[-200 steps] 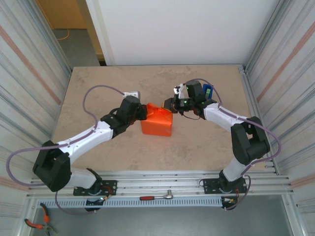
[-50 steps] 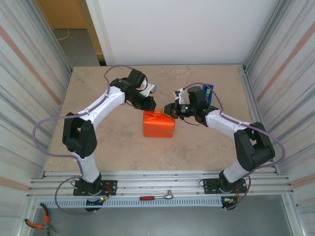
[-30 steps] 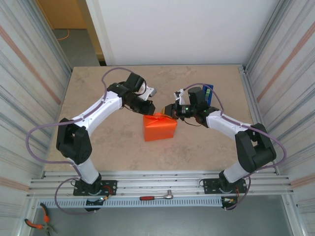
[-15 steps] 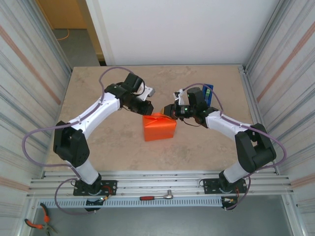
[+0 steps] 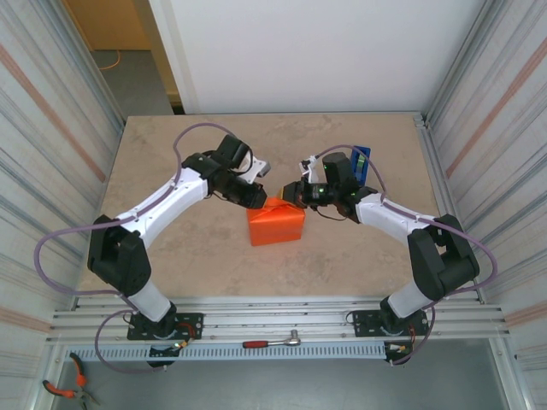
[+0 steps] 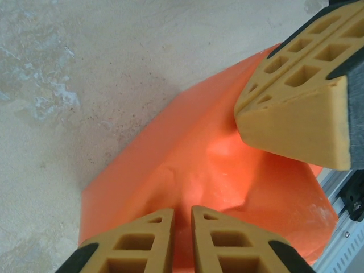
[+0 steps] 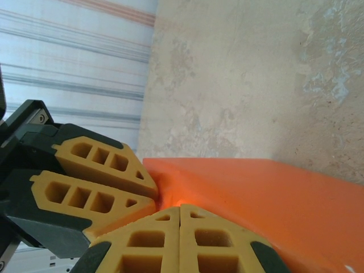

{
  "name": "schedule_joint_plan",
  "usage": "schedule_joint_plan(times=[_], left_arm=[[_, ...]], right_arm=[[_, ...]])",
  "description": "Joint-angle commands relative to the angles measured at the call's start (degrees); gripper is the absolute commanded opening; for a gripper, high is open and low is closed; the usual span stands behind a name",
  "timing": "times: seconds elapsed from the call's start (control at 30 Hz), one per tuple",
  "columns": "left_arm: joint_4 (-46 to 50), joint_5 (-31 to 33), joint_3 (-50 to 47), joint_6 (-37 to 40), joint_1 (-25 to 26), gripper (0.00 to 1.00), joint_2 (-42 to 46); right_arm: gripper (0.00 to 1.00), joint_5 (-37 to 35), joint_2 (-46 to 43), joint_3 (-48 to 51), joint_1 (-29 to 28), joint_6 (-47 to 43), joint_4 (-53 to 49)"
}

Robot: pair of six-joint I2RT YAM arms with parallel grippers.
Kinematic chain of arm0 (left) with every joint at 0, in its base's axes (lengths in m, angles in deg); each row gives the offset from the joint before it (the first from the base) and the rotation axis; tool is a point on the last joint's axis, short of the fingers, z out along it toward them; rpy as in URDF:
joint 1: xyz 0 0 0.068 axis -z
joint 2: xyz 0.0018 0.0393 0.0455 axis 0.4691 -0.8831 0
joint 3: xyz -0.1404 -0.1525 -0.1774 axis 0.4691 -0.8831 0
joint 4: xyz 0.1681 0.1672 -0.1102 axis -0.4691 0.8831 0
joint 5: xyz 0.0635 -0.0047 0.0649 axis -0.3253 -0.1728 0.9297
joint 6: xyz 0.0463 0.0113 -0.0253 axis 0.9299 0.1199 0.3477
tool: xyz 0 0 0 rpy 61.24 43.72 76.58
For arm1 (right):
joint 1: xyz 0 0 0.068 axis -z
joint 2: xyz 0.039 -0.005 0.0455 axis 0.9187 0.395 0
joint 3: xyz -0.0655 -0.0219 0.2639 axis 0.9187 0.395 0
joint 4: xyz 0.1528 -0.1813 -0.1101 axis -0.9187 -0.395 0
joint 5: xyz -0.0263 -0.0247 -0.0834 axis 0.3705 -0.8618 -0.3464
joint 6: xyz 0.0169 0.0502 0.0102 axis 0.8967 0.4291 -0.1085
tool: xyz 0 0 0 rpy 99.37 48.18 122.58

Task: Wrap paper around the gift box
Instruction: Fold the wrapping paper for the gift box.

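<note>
You will find the paper (image 6: 187, 165) thin and matt with a faint sheen, smooth on its flat faces and softly creased at the folds. The tabletop (image 6: 85, 68) presents a marbled, stone-look surface, matt and finely pitted; the side walls (image 5: 51, 128) are ribbed metal with a dull finish. The fingers (image 6: 162, 227) of the left gripper (image 6: 182, 211) and the right gripper (image 7: 180, 209) look like matt, rubbery yellow moulding pierced with cells, backed by black plastic.
</note>
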Motion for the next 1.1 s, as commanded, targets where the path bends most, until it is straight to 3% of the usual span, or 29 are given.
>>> schedule_joint_plan(times=[0.0, 0.2, 0.6, 1.07], left_arm=[[-0.8, -1.4, -2.3, 0.8, 0.6, 0.16, 3.1], [-1.7, 0.2, -4.1, 1.7, 2.0, 0.16, 3.8], [-1.5, 6.2, -5.7, 3.2, 5.0, 0.15, 3.8], [-2.2, 6.4, -7.0, 3.1, 5.1, 0.14, 4.5]], right_arm=[[0.00, -3.9, 1.4, 1.9, -0.3, 0.2, -10.6], [0.00, -3.6, 1.3, -1.2, -0.6, 0.0, -12.3], [0.00, -2.3, 1.5, -17.8, -0.8, -2.9, -20.8], [0.00, -5.3, -2.2, -8.1, -5.6, -0.3, -17.6]])
